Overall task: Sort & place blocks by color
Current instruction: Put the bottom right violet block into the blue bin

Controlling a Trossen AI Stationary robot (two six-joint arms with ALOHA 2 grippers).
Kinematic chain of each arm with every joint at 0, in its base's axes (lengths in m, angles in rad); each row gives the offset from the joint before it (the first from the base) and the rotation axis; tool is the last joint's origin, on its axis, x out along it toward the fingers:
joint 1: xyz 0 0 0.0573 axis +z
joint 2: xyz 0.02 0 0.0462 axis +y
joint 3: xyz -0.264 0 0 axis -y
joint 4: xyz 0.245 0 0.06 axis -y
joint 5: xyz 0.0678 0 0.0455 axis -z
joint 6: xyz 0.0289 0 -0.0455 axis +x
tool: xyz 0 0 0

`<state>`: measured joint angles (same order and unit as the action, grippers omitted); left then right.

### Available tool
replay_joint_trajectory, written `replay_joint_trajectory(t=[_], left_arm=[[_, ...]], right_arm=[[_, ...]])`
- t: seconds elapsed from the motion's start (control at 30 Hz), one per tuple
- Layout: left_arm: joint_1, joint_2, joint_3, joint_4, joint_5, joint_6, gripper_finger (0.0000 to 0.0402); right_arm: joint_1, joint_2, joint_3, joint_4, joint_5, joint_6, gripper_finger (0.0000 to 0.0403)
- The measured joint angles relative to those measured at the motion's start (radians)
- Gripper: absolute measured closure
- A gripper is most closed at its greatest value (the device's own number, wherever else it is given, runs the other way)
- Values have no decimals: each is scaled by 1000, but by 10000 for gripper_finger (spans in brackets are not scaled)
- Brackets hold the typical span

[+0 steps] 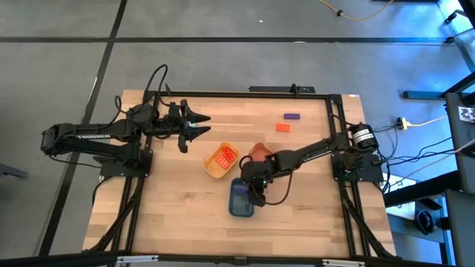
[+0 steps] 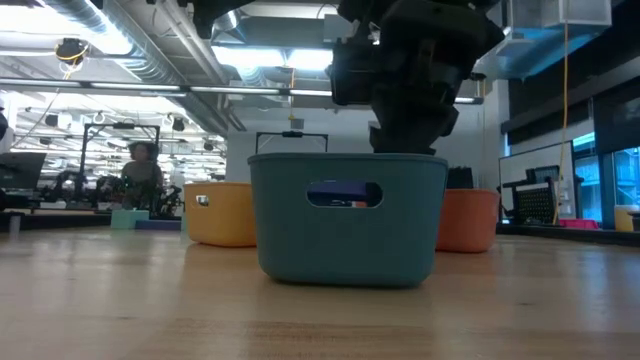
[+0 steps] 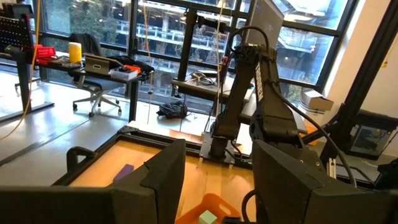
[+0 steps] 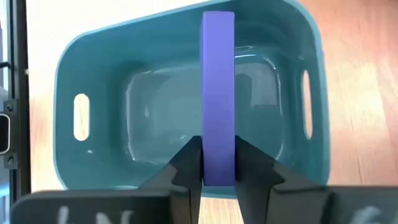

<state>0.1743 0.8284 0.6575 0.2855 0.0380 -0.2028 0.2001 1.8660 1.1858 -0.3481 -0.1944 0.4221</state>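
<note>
1. My right gripper [image 4: 219, 163] hangs directly over the blue tray [image 4: 93, 56], fingers clamped on the flat faces of a purple block [image 4: 218, 93], which stands on edge between them so that it can drop straight into the tray's open middle.

2. From above, that same right gripper [image 1: 254, 190] sits at the near-centre of the table [image 1: 171, 215], over the blue tray [image 1: 241, 208]; the block itself is partly visible beside my wrist there.

3. At table height the blue tray [image 2: 345, 225] fills the foreground, and a purple shape shows through its handle slot: I judge that is the block I hold, hanging low inside, though it could be one already lying there.

4. The yellow tray [image 1: 222, 161] next to it holds red-orange blocks [image 1: 225, 156], so one colour looks at least partly sorted. The orange tray [image 1: 258, 152] lies just beside my right arm, and the left wrist view shows a teal block [image 3: 208, 217] inside it.

5. Two pieces wait unsorted near the far edge: a purple block [image 1: 292, 116] and a red-orange block [image 1: 283, 127], close together and well apart from the trays.

6. My left gripper [image 1: 202, 124] waits at the far left of the table, fingers spread and holding nothing, clear of the working arm.

7. Next, as I judge it, I only need to part my right fingers.
</note>
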Motion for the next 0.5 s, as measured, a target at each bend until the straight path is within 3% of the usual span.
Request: replay_joint_trajectory(t=[0.4, 0.5], left_arm=[[0, 0, 0, 0, 0, 0, 224], [0, 0, 0, 0, 0, 0, 224]], right_arm=[[0, 0, -1, 0, 18, -8, 323], [-3, 0, -1, 6, 18, -3, 305]])
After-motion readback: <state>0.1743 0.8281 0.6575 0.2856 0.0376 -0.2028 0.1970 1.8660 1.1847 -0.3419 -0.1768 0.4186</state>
